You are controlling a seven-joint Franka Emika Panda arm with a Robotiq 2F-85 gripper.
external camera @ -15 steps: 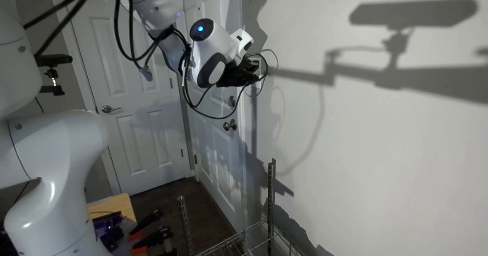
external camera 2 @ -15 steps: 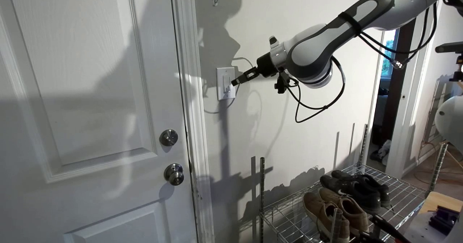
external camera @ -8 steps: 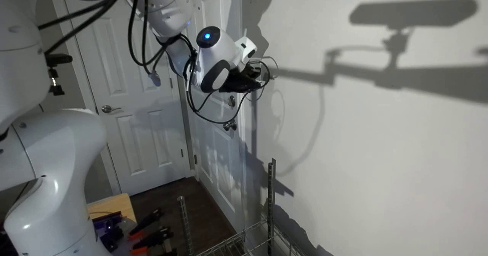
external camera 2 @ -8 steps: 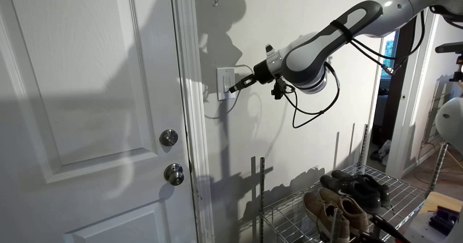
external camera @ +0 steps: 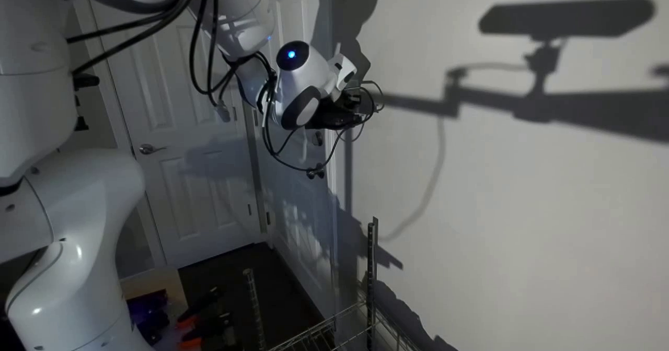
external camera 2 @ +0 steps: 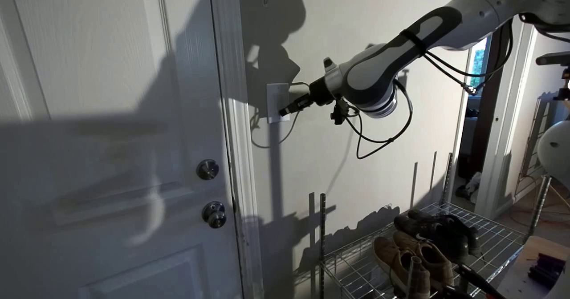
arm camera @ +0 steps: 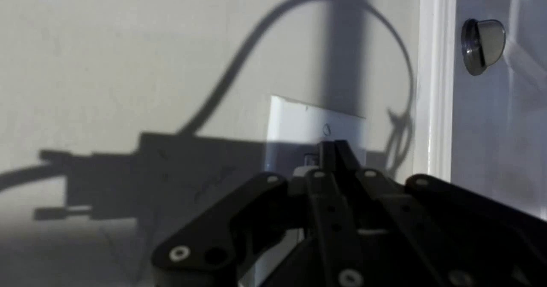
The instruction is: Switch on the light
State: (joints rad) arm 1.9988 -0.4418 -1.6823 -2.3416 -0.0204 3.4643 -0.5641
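A white robot arm (external camera 2: 392, 63) reaches toward a wall (external camera 2: 374, 170) in a dim room, its black claw (external camera 2: 283, 111) at the lower part of the light switch (external camera 2: 278, 97). The switch sits in a white plate (arm camera: 295, 120) just beside a door frame (external camera 2: 231, 67). The claw's two fingers (arm camera: 327, 154) are drawn together, tip beside tip; from where I stand, I cannot tell whether they touch the switch or hover just off it. A broad shadow (arm camera: 205, 171) falls across plate and wall. To the left, as I face the wall, is a white door (external camera 2: 111, 67) with a deadbolt (external camera 2: 207, 169) above a round knob (external camera 2: 216, 218), both lower than the switch. Black cables (external camera 2: 390, 140) hang in a loop beneath the end of the arm, and a blue light (external camera: 291, 54) glows on its casing. Below the arm, along the wall, a wire rack (external camera 2: 495, 239) holds brown shoes (external camera 2: 418, 250) next to black shoes (external camera 2: 438, 236). At the wall's far end, a doorway (external camera 2: 503, 121) frames a bright strip of window (external camera 2: 478, 58).
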